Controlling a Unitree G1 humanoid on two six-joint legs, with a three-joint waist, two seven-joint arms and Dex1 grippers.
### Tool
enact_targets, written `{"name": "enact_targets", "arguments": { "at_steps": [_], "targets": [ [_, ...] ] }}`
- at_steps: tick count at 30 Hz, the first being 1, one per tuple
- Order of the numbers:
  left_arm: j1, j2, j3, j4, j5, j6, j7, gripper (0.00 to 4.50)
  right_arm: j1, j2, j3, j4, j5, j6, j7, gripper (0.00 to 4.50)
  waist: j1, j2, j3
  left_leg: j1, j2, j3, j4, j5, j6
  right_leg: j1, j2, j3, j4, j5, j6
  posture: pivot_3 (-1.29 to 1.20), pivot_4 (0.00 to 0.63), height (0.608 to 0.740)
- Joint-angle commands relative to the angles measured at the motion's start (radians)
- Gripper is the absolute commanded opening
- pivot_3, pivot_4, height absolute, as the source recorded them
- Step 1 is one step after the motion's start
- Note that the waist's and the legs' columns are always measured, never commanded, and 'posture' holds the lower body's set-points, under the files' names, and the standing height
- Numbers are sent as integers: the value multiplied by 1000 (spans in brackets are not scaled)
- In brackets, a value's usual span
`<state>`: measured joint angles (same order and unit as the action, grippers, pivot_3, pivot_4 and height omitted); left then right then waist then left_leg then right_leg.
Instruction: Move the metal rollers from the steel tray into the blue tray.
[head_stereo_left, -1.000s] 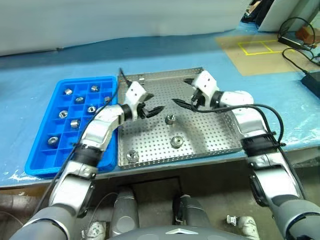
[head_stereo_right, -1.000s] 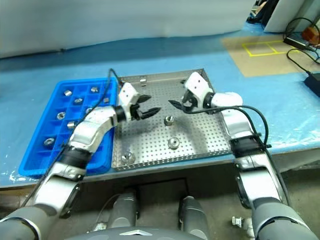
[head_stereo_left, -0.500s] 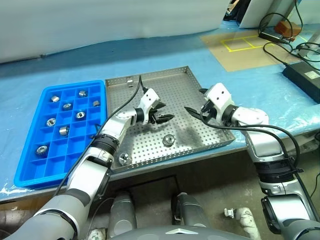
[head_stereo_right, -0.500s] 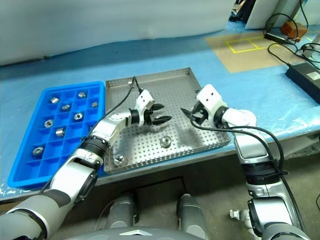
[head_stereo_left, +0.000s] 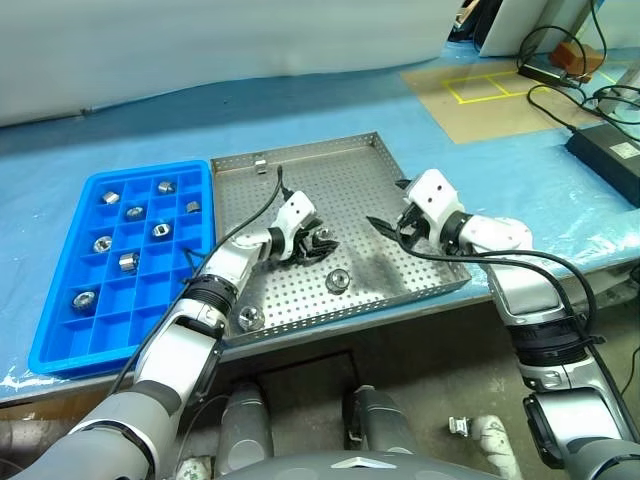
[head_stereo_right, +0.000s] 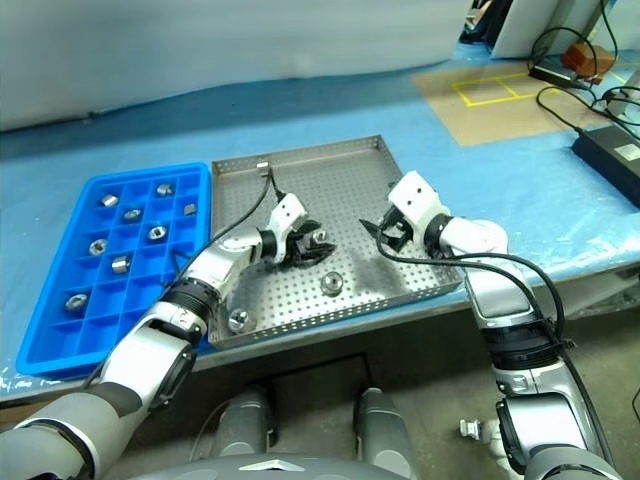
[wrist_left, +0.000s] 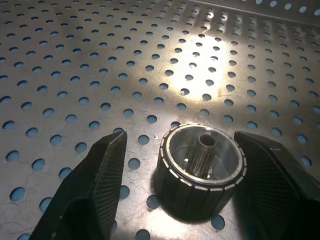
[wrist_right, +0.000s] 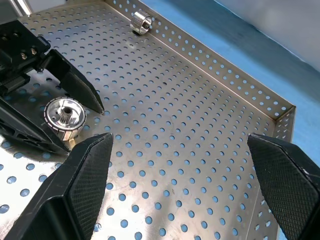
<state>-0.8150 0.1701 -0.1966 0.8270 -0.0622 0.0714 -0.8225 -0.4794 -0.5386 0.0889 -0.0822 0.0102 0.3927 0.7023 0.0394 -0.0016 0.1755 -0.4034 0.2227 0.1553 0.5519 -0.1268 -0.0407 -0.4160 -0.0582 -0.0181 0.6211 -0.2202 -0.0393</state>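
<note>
In the left eye view, the left gripper (head_stereo_left: 318, 243) is seen to have been lowered since a second ago onto the floor of the steel tray (head_stereo_left: 400, 195), near its middle, so that a metal roller (head_stereo_left: 322, 235) is now bracketed; a pick-up is judged to be imminent. Its forearm is angled forward and to the right, the fingers nearly level. In the right eye view, the right gripper (head_stereo_right: 380, 232) is held spread and empty above the tray's right part, and the blue tray (head_stereo_right: 60, 345) is seen at the worktop's left. In the left wrist view, the roller (wrist_left: 202, 167) stands upright between parted fingers (wrist_left: 100, 175), not yet clamped. In the right wrist view, another roller (wrist_right: 141, 22) lies at the far rim.
</note>
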Motion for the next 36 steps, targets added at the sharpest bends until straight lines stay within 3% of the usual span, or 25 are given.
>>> {"name": "enact_targets", "arguments": {
  "at_steps": [1,4,6,10,20,29,36],
  "targets": [
    [-17,-6,11,19,16,-19,10,3615,-17,-6,-5,-11,0,-21,-8,4500,0,0,0,0,0,0,0,0,0,0,0,0,0,0,0,-251,150,740],
    [-11,-14,14,11,11,-15,-8,3444,-21,-5,-1,-3,-4,-26,-10,4500,0,0,0,1,0,0,0,0,0,1,0,0,-1,0,0,-252,150,740],
    [7,-13,9,-19,1,-10,-49,3018,-22,-4,3,2,-7,-32,-12,4500,0,0,0,1,0,0,0,0,0,2,0,0,-1,0,0,-252,150,740],
    [5,-15,6,8,34,-23,-6,1754,-20,-2,9,7,-9,-40,-14,4500,0,0,0,1,0,0,0,0,1,2,0,0,-1,0,0,-249,150,740],
    [20,4,60,-72,-6,-21,1,1735,-50,12,28,26,3,-57,2,4500,0,0,0,1,0,0,0,-1,1,2,0,0,-2,0,0,-210,150,740],
    [148,58,185,-608,-220,251,-1,1735,-190,91,93,132,18,-134,81,4500,2,0,0,-1,1,1,-3,-1,1,-2,0,-1,-2,0,0,-91,150,740],
    [348,150,333,-938,-278,413,183,1735,-344,248,190,340,1,-280,147,4500,5,1,1,-3,2,3,-7,0,-1,-5,0,-1,-2,-1,-2,74,150,740]
  ]
}}
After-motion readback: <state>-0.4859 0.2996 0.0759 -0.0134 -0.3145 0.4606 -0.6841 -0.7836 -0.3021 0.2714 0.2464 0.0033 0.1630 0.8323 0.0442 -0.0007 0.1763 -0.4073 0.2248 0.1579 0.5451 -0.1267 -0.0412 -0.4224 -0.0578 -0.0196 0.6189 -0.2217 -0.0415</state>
